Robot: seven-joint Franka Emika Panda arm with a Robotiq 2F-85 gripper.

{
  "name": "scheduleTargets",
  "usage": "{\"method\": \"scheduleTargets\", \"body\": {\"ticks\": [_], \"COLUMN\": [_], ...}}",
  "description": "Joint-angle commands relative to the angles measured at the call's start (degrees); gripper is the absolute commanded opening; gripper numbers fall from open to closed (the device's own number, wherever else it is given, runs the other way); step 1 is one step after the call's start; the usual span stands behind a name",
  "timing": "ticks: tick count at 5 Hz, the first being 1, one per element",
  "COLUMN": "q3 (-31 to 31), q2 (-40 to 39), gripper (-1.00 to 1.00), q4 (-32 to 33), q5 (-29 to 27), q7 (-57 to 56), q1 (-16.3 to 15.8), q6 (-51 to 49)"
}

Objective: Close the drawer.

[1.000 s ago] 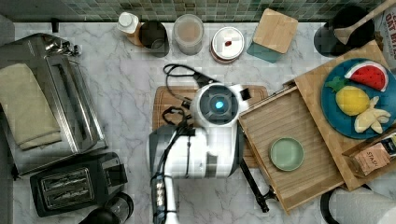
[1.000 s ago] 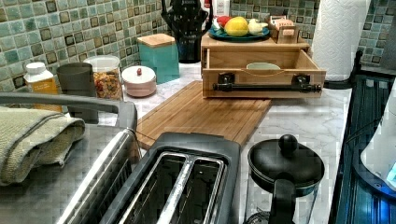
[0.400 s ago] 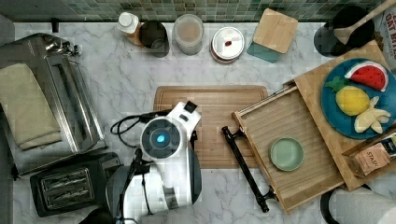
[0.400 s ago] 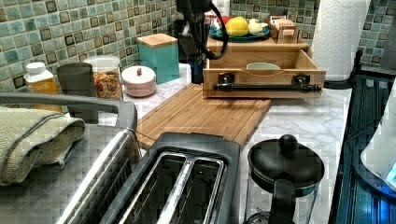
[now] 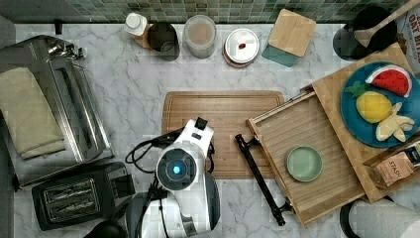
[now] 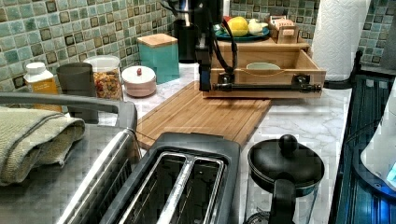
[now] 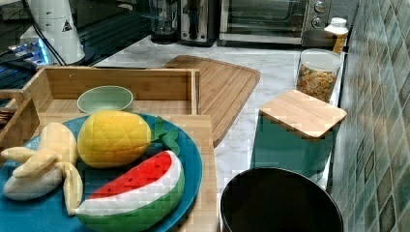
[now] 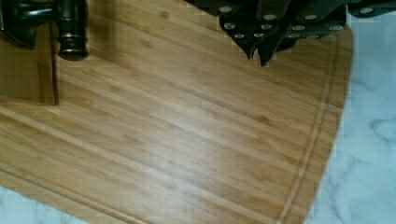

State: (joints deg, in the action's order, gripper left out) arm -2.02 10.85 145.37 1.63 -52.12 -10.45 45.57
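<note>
Marble counter (image 5: 129,94) spans the whole scene, w/ green tile wall behind. Toaster oven (image 5: 54,104) sits at the top view's left, folded towel (image 5: 27,111) on its top; black toaster (image 5: 74,196) just below it in the top view.

Robot arm (image 5: 181,183) stands over the counter, wrist above the cutting board (image 5: 223,129), which lies flat mid-counter. Gripper (image 8: 258,55) hangs over the board's bare wood; fingertips look pressed together, nothing pinched betw. them. In the left view the gripper (image 6: 204,74) is just beside the handle's near end; can't tell if it touches.

The drawer (image 5: 317,163) is pulled out, at the top view's right, its front corner overlapping the board's edge. Its black bar handle (image 5: 260,178) runs along the front, facing the arm. Small green bowl (image 5: 303,163) sits inside on the grooved bottom.

Top panel (image 5: 337,99) above the drawer carries a blue plate (image 5: 349,114) w/ toy watermelon (image 5: 389,79), yellow fruit (image 5: 374,106) and banana (image 5: 393,124).

Along the wall: teal box w/ wood lid (image 5: 289,37), white lidded dish (image 5: 241,47), cereal jar (image 5: 199,35), dark cup (image 5: 163,39), small bottle (image 5: 136,27).
</note>
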Motion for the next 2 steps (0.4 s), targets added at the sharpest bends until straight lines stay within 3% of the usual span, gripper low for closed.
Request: {"method": "scheduleTargets", "body": {"ticks": [1, 2], "q3": [2.2, 4.2], "q2": [2.8, 4.5], "gripper": [-1.0, -1.0], "q4": [10.5, 14.6], "q5": [2.8, 6.5], "q7": [0.1, -2.1], "q1": [4.1, 5.3], "q6": [2.1, 5.4]}}
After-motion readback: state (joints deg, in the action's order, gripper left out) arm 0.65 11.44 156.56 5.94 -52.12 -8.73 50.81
